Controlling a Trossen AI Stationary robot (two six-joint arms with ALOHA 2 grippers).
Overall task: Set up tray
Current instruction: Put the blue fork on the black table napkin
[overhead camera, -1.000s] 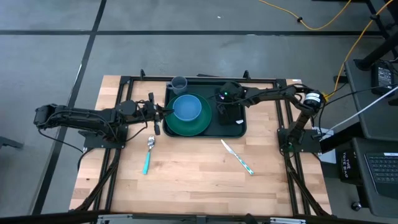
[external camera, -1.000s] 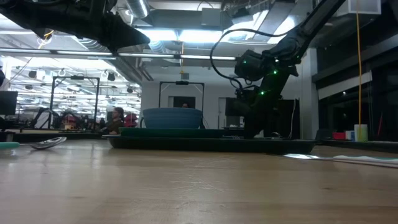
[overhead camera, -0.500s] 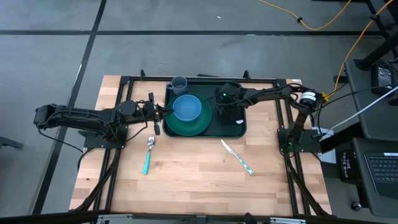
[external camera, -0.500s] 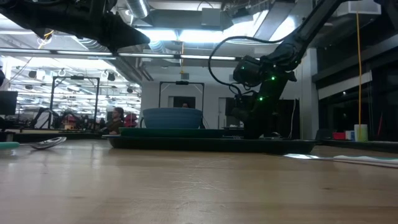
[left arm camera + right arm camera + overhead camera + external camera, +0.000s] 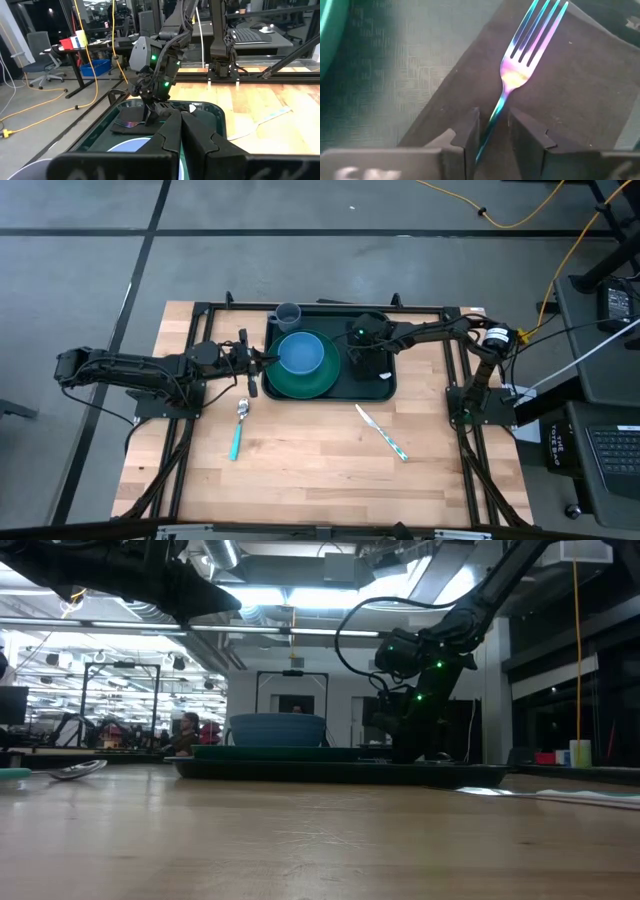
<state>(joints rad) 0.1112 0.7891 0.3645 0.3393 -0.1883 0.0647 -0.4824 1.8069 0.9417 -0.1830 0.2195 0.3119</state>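
Observation:
The dark green tray [image 5: 330, 309] lies at the table's far middle and carries a green plate [image 5: 300, 383] with a blue bowl [image 5: 300, 353], a grey cup [image 5: 288, 313] and a black napkin [image 5: 580, 85]. A rainbow-coloured fork [image 5: 520, 65] lies on the napkin, tines pointing away from my right gripper [image 5: 494, 131], which slants down over the tray's right part and is partly open around the fork's handle. My left gripper [image 5: 262, 360] hovers shut and level at the tray's left edge, touching nothing. My right gripper has the fork's handle [image 5: 496, 117] between its two fingers, which come slanting down from the table's right and lie along the fork. The handle shows in the gap between the fingers. The fork's head [image 5: 517, 70] rests on the napkin.
A teal-handled spoon [image 5: 238, 430] lies on the bare wood near the tray's left corner and a knife [image 5: 382, 432] near its right corner. Black frame rails run along the table's left, right and far sides. The near half of the table is bare wood.

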